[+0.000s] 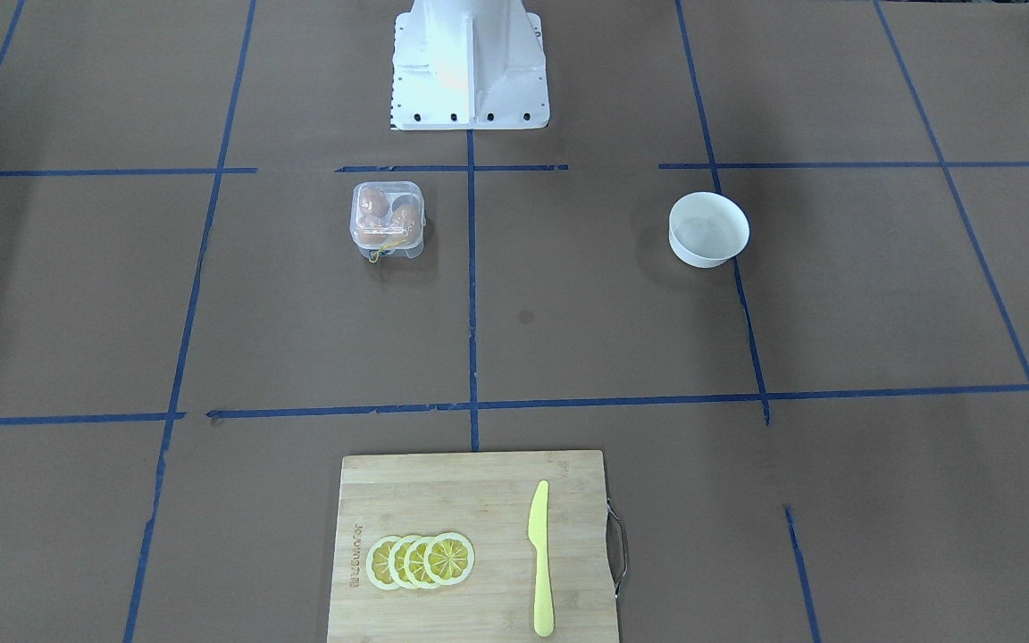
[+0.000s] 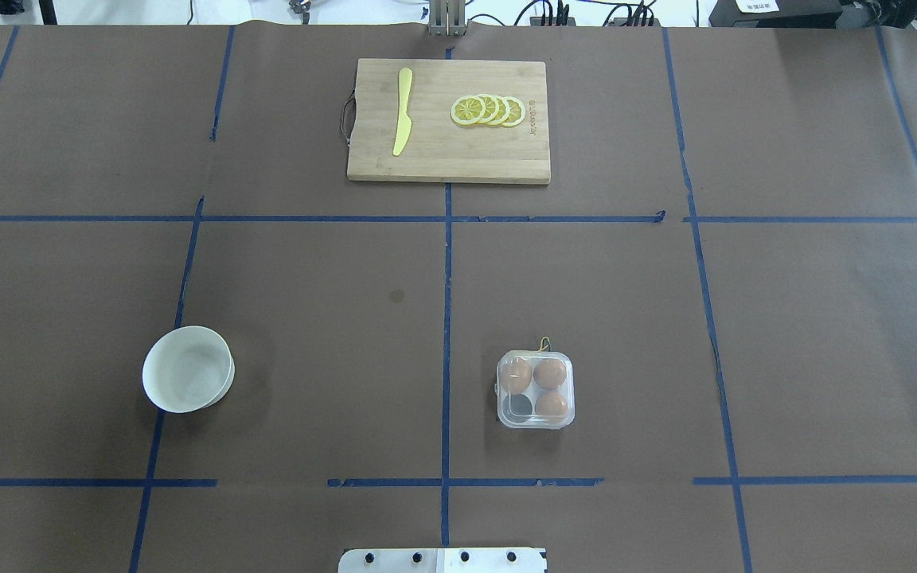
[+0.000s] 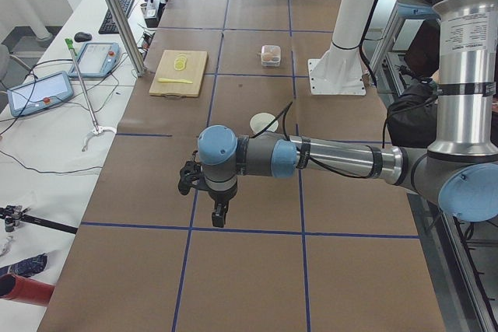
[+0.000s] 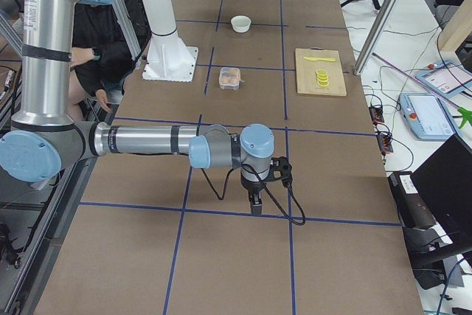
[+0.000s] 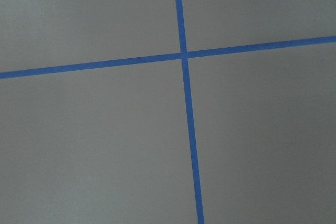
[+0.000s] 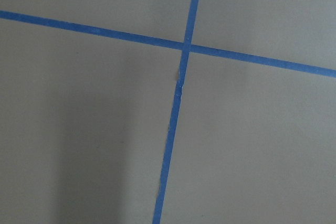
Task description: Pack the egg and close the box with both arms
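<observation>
- Found left gripper (image 3: 220, 218) hanging over table (image 3: 233, 285), well apart from box (image 2: 536, 390); cannot tell finger spread, but holding nothing.
- Found right gripper (image 4: 255, 206) likewise placed; cannot tell finger spread either.
- Located box near white base (image 2: 442, 559), closed.
- Counted three brown eggs (image 2: 550, 372) inside.

Finger spread unreadable on both grippers; a few things clipped or unclear.
Left gripper (image 3: 220, 214) and right gripper (image 4: 255, 205) show only in the side views, pointing down, too small to tell how the jaws stand. White base (image 1: 470, 71) is cut by the top edge in the front view and by the bottom edge overhead. Cutting board (image 1: 479, 500) runs off the front view's bottom edge. Box (image 2: 536, 389): one cup reads dark through the clear plastic, contents unclear; can't tell if the lid is latched.
</observation>
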`<state>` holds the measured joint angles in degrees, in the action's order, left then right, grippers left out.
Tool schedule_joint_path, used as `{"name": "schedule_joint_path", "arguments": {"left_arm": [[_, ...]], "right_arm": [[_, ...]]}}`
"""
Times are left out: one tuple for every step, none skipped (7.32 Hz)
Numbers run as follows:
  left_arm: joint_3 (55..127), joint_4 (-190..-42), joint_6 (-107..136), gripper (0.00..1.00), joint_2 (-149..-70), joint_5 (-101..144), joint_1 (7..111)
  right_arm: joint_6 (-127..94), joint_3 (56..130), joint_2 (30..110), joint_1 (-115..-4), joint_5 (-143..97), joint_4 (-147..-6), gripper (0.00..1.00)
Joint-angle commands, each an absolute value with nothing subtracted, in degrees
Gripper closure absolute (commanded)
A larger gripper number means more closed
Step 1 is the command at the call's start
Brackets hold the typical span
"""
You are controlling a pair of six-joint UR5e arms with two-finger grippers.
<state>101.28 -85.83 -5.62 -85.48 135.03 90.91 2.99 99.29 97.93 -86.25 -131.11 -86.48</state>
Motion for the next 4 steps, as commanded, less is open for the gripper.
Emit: {"name": "schedule_joint_path", "arguments": {"left_arm": [[101.43, -85.87, -5.63, 0.00, -85.52, 135.18, 90.97], [101.34, -85.87, -5.63, 0.00, -85.52, 135.18, 90.97], [101.60, -85.87, -5.63, 0.00, -85.52, 135.18, 90.97], [101.60, -85.87, -5.63, 0.00, -85.52, 135.18, 90.97]], "right_arm": [[3.60, 98.61, 98.35, -86.22, -131.22, -86.04, 0.00], [3.69, 98.61, 98.61, -86.22, -131.22, -85.96, 0.00], [3.60, 98.53, 98.61, -86.22, -131.66, -85.96, 0.00], [3.60, 98.53, 98.61, -86.22, -131.75, -85.96, 0.00]]}}
